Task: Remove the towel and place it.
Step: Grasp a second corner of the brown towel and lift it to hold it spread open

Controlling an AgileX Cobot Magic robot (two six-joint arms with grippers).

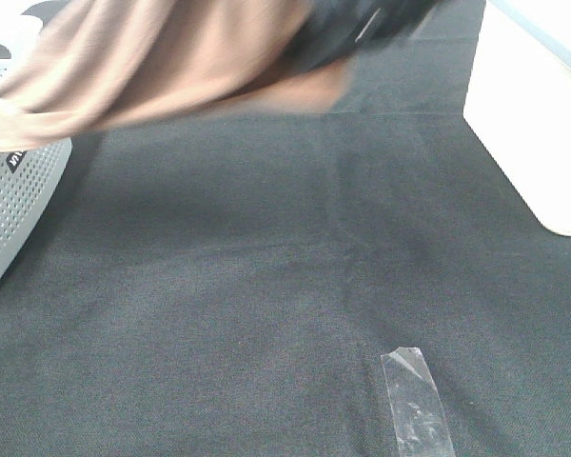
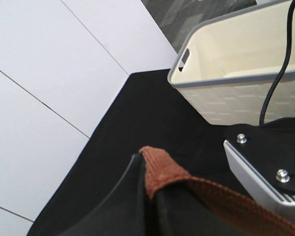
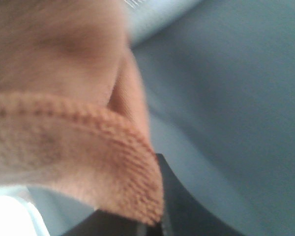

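Observation:
The reddish-brown towel [image 1: 152, 57] hangs stretched and motion-blurred across the top of the high view, above the black table covering [image 1: 266, 286], with its left end over a white basket. A blurred black gripper [image 1: 362, 29] holds its right end. In the left wrist view my left gripper [image 2: 150, 184] is shut on a hemmed corner of the towel [image 2: 160, 172], pinched against a black finger [image 2: 120, 201]. In the right wrist view the towel's hem [image 3: 78, 147] fills the picture close up, draped over the black finger [image 3: 152, 221] of my right gripper, which looks shut on it.
A white perforated basket [image 1: 14, 200] stands at the table's left edge. A white basket stands at the right. A strip of clear tape [image 1: 417, 400] is stuck near the front. White wall panels [image 2: 49, 73] border the table.

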